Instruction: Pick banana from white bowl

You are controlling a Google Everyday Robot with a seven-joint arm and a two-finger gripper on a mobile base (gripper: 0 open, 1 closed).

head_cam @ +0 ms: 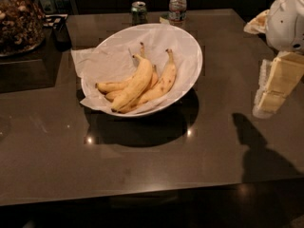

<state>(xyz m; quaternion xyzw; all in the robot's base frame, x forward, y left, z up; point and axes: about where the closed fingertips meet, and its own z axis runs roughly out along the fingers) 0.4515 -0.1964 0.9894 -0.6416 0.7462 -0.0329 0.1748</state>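
Note:
A bunch of yellow bananas [137, 82] lies in the white bowl [192, 46], which is wide, tilted and lined with crumpled white paper [95, 61]. The bowl sits in the middle of the dark table [142, 165]. My gripper [275, 87], tan and white, hangs at the right edge of the view, above the table, well to the right of the bowl and apart from it. It holds nothing that I can see. The white arm housing [287, 18] is above it.
A green soda can [138, 12] and a clear water bottle [177, 6] stand behind the bowl at the table's far edge. A large glass jar [19, 20] of brown items stands at the far left. The table's front edge runs along the bottom.

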